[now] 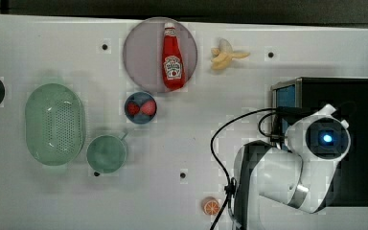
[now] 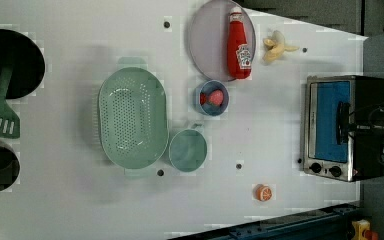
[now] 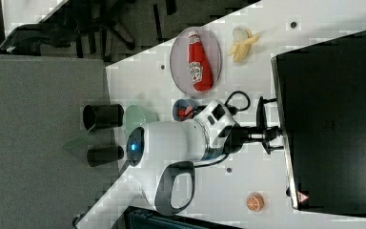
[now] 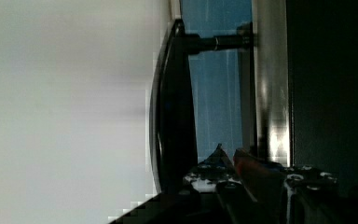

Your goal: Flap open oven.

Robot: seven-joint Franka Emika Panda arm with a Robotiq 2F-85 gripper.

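The oven (image 1: pixel 354 91) stands at the top view's right, with a black top, a silver front frame and a blue glass door (image 2: pixel 330 120). The door looks closed against the frame. Its dark bar handle (image 4: pixel 172 107) runs in front of the glass (image 4: pixel 219 93). My gripper (image 2: pixel 344 122) sits at the handle's middle, reaching down from above. In the wrist view its fingers are close together in the gap between the bar and the door. Two black knobs (image 2: pixel 325 169) sit at one end of the oven's front.
An orange half (image 1: pixel 211 206) lies near the arm's base. Across the table are a ketchup bottle (image 1: pixel 173 57) on a plate (image 1: pixel 141 55), a peeled banana (image 1: pixel 226 55), a bowl of strawberries (image 1: pixel 140 108), a green cup (image 1: pixel 106 153) and a green colander (image 1: pixel 55 123).
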